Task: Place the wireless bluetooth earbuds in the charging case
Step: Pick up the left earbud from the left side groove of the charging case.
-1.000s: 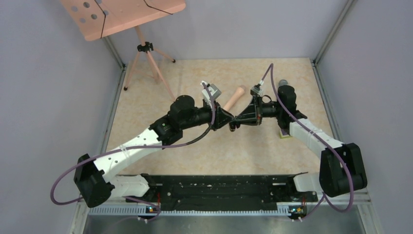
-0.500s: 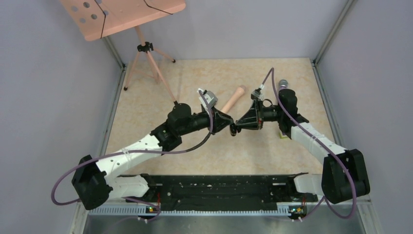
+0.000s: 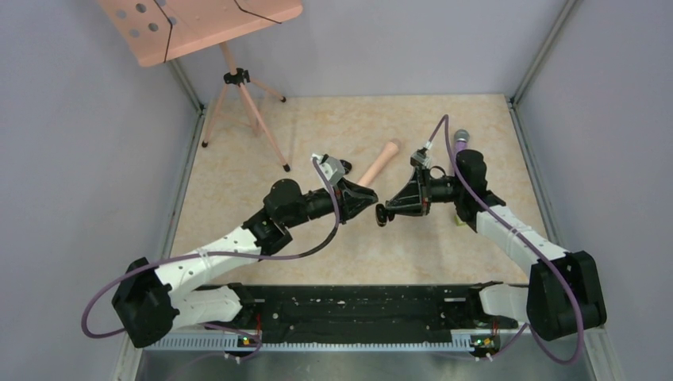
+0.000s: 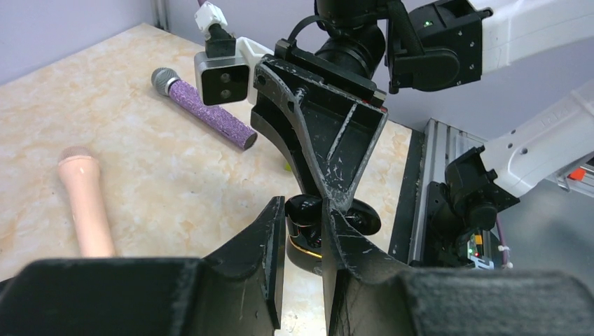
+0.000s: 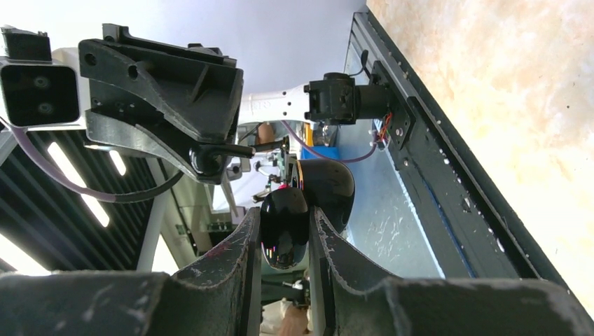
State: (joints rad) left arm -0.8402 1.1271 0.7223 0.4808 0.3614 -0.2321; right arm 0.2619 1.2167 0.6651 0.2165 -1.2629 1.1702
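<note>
The charging case (image 5: 284, 225) is a glossy black pebble, and my right gripper (image 5: 284, 218) is shut on it above the table. Its hinged part (image 5: 329, 185) juts out past the fingers. In the top view the case (image 3: 382, 213) shows at the tip of the right gripper (image 3: 388, 208). My left gripper (image 3: 371, 198) points at it from the left, tips almost touching it. In the left wrist view the left gripper (image 4: 303, 207) has its jaws close together, with the case (image 4: 308, 218) just beyond them. No earbuds can be made out; whether one sits between the left tips is hidden.
A pink handle-shaped object (image 3: 379, 161) lies on the table behind the grippers. A purple glitter microphone (image 4: 210, 115) lies at the back right. A tripod stand (image 3: 238, 79) with a peach board stands at the back left. A black rail (image 3: 349, 305) runs along the near edge.
Both grippers have shifted a little toward the near edge, the right one still holding the case. The left wrist has rolled. Neither gripper's jaws have moved.
</note>
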